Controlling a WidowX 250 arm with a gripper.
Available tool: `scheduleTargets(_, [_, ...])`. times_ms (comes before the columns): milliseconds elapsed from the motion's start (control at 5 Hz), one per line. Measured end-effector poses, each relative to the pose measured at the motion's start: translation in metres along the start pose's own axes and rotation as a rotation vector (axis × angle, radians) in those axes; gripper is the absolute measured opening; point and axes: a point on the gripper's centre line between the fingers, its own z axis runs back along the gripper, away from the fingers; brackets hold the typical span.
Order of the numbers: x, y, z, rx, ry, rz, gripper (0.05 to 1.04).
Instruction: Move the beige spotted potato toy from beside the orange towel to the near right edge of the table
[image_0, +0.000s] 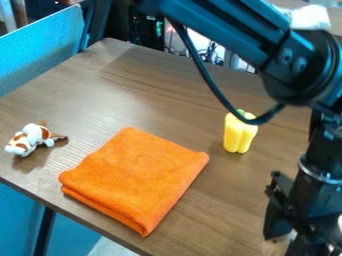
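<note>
Leftmost from where I sit, a blue panel (40, 50) stands beyond the bench (160, 90), whose top is brown with a wood grain. On that bench, off the left side of the cloth and well apart from it, I have a small white-and-brown toy animal (30, 139), with its shadow falling just beside it.

Next comes my landmark, a folded orange cloth (137, 177). It lies flat, set at a slant to the bench's near edge, its layers showing along the near left fold.

Right of the cloth, past its right-hand corner and a little farther from me, is a yellow toy bell pepper (239, 137) with its green top (241, 112) away from the camera. Its long axis runs roughly up and down in my picture; I can't tell whether it stands or lies. A black cable (212, 85) off the arm crosses my sight of its upper part. Behind the bench I can make out a tangle of wires (212, 50).

Rightmost is the black arm (234, 32), with the claw (286, 238) low down, right of the cloth and apart from it. From the claw, the pepper lies up and to the left in my view, the nearest of the three things. I can't tell how far open the claw is, or whether it has hold of anything.
</note>
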Motion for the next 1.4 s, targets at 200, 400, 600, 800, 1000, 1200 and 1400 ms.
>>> scheduleTargets(200, [0.001,-0.003,-0.013,-0.032,0.053,-0.021,0.595])
scheduleTargets(400, [0.005,-0.001,-0.017,-0.047,0.060,-0.006,0.665])
scheduleTargets(600, [0.003,0.010,-0.018,-0.125,0.020,0.036,0.945])
scheduleTargets(800, [0.004,0.020,0.015,-0.116,-0.106,0.065,1.009])
scheduleTargets(1000, [0.000,0.029,0.044,-0.120,-0.143,0.081,1.005])
scheduleTargets(1200, [-0.001,0.050,0.065,-0.110,-0.180,0.146,1.004])
scheduleTargets(1400, [0.007,0.077,0.089,-0.045,-0.201,0.210,1.004])
